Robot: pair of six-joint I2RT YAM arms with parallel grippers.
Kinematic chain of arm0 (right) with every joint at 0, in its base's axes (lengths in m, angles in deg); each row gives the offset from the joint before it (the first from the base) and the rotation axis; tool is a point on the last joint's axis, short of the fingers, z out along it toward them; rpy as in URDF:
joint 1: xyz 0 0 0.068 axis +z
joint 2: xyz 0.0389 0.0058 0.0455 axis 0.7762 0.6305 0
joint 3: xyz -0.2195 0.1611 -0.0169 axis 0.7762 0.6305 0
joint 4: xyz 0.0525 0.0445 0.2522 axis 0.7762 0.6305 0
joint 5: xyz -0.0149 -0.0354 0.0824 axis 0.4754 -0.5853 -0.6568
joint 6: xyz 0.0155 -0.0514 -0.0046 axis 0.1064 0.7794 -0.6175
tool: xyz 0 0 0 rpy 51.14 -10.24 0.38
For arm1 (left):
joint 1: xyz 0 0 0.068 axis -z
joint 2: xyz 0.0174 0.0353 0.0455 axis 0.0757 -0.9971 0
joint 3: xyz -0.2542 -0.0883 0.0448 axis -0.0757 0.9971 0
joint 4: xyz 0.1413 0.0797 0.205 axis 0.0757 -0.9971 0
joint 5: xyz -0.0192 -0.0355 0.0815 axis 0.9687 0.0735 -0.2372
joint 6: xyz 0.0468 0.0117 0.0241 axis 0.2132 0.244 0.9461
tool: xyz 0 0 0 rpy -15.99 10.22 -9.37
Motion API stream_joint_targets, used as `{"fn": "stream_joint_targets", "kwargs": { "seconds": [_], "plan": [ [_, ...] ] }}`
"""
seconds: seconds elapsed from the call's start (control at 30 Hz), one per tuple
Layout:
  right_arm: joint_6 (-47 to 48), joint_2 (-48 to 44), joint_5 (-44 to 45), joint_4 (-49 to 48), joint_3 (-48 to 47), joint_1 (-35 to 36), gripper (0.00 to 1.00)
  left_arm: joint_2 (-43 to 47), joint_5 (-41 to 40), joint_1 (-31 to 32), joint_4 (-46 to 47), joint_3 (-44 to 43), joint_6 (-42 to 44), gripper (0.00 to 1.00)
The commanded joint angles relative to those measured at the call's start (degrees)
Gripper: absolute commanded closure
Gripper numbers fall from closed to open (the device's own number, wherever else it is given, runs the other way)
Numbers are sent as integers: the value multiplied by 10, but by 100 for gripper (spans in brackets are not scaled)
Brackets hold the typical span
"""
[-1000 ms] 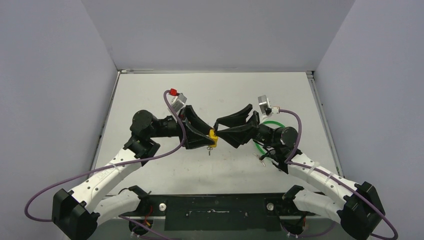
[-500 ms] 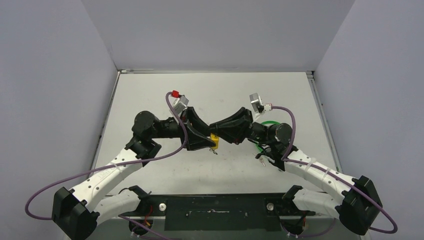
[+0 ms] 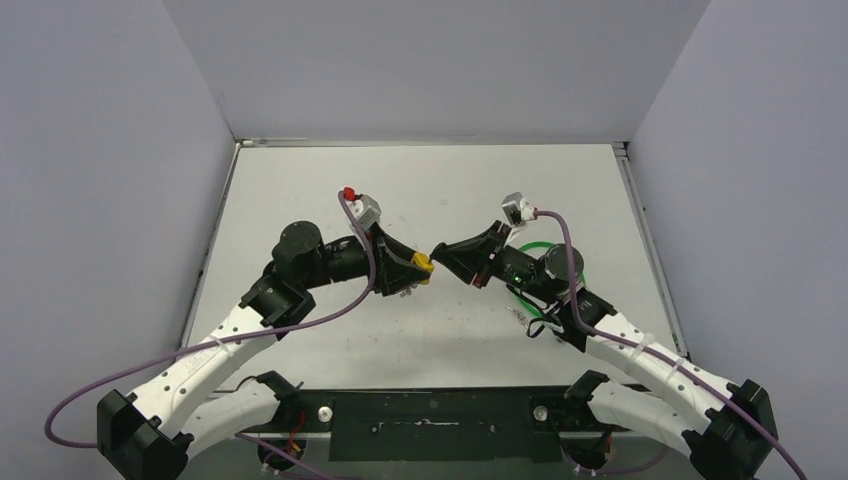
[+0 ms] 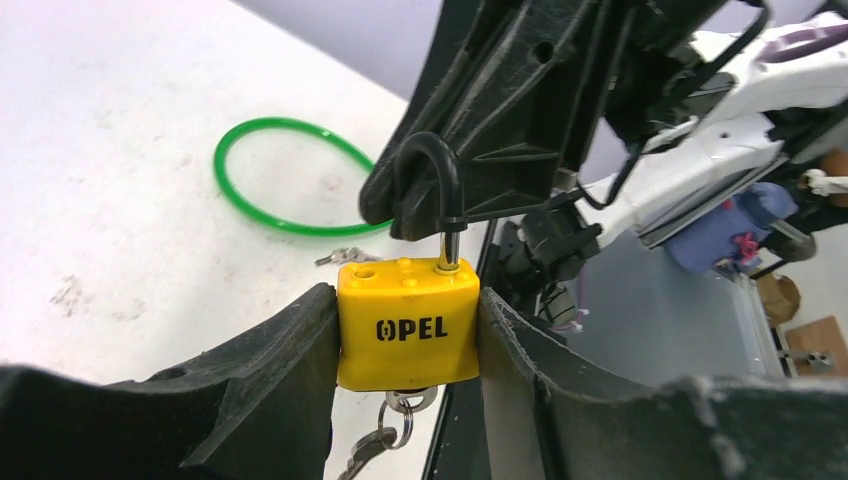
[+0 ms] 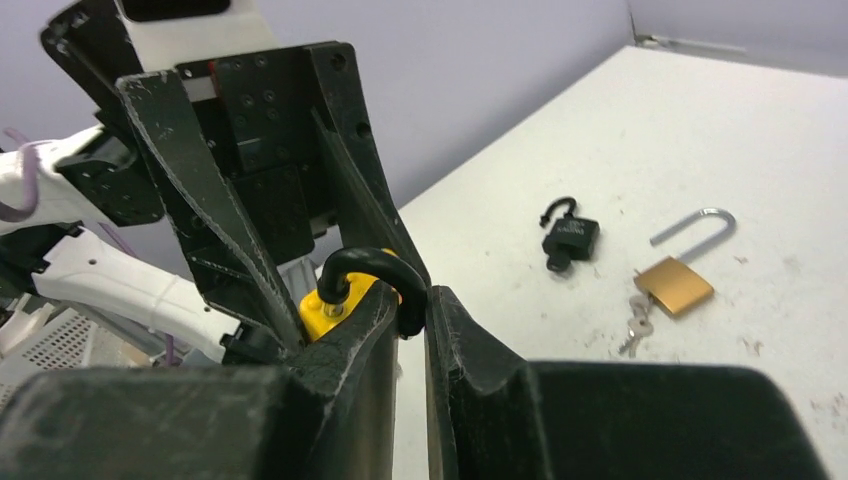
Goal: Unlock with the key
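- The left gripper (image 4: pixel 408 298) is clamped on the yellow padlock (image 4: pixel 408 330), one finger pressed against each side of the body.
- The padlock is held in the air above the table (image 3: pixel 330 180), about midway between the two arms, with its lettered face towards the left wrist camera.
- The black shackle (image 4: pixel 432 170) stands raised: one leg sits in the body, while the other is out and its hole is exposed.
- The right gripper (image 5: pixel 418 300) is pinched together on the curve of the shackle.
- A bunch of keys (image 4: pixel 385 435) hangs from the underside of the padlock.
- A green ring (image 4: pixel 285 226) lies flat on the table beyond the padlock, near the right arm.
- A small black padlock (image 5: pixel 570 238) and a brass padlock (image 5: pixel 678 283) with an open silver shackle lie on the table near each other, not touching.
- Loose keys (image 5: pixel 633 325) lie just beside the brass padlock.
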Motion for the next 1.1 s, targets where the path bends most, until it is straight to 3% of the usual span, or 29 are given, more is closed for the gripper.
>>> {"fn": "stream_joint_targets", "kwargs": {
  "seconds": [0.0,0.33,0.63,0.7,0.73,0.8,0.83,0.97,1.07],
  "plan": [
    [31,-34,83,50,21,-24,100,32,-81,0,-59,-38,48,100],
    [5,-41,47,31,53,-29,100,26,-207,-1,-160,-56,75,100],
    [-44,19,50,43,30,-34,100,3,-260,-2,-217,-52,60,100],
    [-57,34,53,41,30,-35,93,5,-288,-2,-234,-46,51,100],
    [-60,41,56,42,29,-35,85,5,-299,-2,-244,-42,46,100],
    [-65,54,73,54,28,-36,59,3,-330,-2,-263,-32,30,100],
    [-68,60,85,66,27,-37,53,1,-340,-2,-272,-29,21,100],
    [-85,88,113,110,13,-46,36,-9,-345,-3,-280,-2,-7,100],
    [-91,99,126,128,4,-47,33,-22,-338,-5,-275,20,-25,100]
  ]
}}
